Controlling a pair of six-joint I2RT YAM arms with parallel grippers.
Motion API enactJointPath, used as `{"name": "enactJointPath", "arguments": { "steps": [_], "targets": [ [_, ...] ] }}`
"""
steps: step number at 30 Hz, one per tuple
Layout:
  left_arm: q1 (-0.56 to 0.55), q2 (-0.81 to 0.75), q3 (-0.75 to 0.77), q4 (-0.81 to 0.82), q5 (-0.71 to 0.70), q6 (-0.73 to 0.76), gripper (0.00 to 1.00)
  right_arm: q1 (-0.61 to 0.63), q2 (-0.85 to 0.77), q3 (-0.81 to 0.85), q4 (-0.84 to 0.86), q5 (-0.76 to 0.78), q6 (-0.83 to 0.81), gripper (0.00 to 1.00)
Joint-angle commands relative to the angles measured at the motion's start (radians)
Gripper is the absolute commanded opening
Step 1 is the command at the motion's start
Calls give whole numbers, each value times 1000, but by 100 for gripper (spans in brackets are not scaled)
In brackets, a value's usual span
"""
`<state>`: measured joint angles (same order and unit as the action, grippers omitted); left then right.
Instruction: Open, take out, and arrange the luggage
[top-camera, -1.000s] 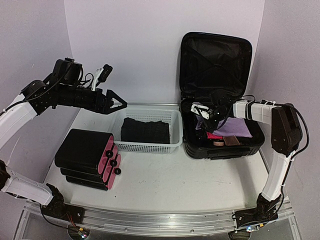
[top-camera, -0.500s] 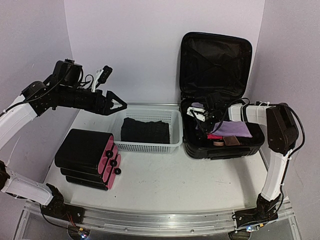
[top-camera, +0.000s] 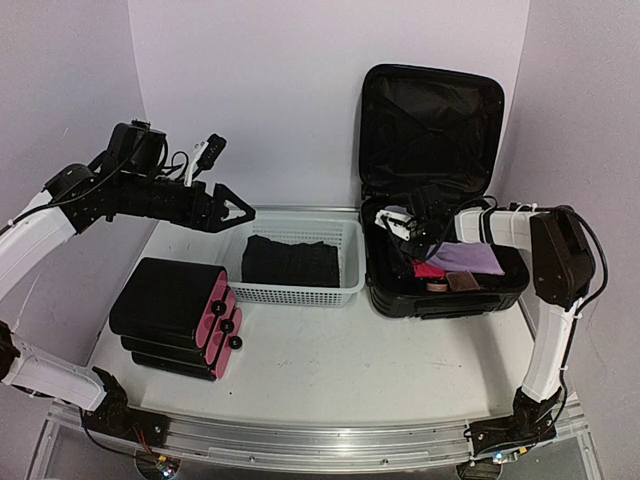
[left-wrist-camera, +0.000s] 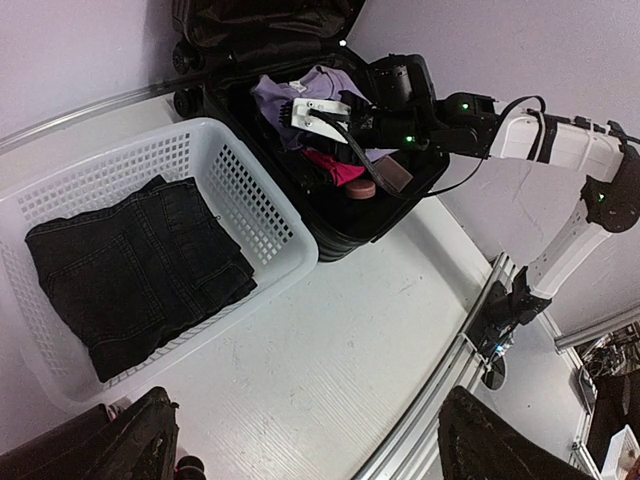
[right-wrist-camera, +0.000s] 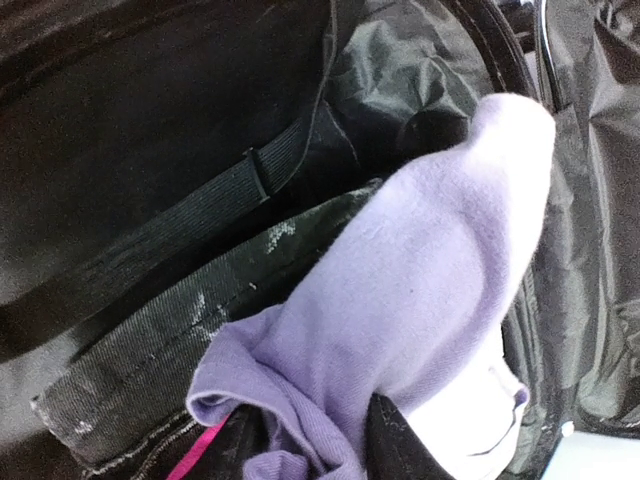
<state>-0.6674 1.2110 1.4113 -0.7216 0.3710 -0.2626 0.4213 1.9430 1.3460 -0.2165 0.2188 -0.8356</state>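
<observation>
The luggage (top-camera: 445, 298) is a black suitcase at the right, its lid standing upright and its base full of clothes. My right gripper (top-camera: 410, 236) reaches into the base from the right. In the right wrist view its two dark fingers (right-wrist-camera: 392, 445) press on either side of a fold of lilac cloth (right-wrist-camera: 420, 290), which lies over dark denim (right-wrist-camera: 150, 350) and the black lining (right-wrist-camera: 120, 120). My left gripper (top-camera: 235, 210) hovers open and empty above the white basket's back left corner, and the luggage (left-wrist-camera: 340, 215) shows in its view too.
A white perforated basket (top-camera: 292, 293) holding folded black jeans (top-camera: 290, 260) stands left of the luggage. Smooth black cases with pink sides (top-camera: 180, 315) are stacked at the front left. A pink item (top-camera: 428, 270) and a brown one (top-camera: 462, 282) lie in the luggage.
My right gripper has shifted a little toward the back left inside the luggage and its jaws have closed onto the lilac cloth. The left arm has stayed still.
</observation>
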Motion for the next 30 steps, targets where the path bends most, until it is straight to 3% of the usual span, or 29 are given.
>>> {"name": "enactJointPath", "arguments": {
  "steps": [1, 6, 10, 22, 26, 30],
  "targets": [
    [5, -25, 3, 51, 22, -9, 90, -10, -78, 70, -14, -21, 137, 34],
    [5, -28, -3, 55, 28, -13, 90, -39, -111, 88, -46, -59, 244, 23],
    [5, -33, -7, 58, 31, -15, 90, -84, -130, 89, -68, -94, 330, 0],
    [5, -30, -12, 68, 43, -22, 90, -240, -143, 100, -116, -266, 701, 0],
    [5, -28, -12, 71, 50, -27, 90, -338, -136, 72, -111, -339, 976, 0],
    [5, -25, -12, 73, 55, -29, 90, -413, -102, 68, -97, -530, 1157, 0]
  ]
}}
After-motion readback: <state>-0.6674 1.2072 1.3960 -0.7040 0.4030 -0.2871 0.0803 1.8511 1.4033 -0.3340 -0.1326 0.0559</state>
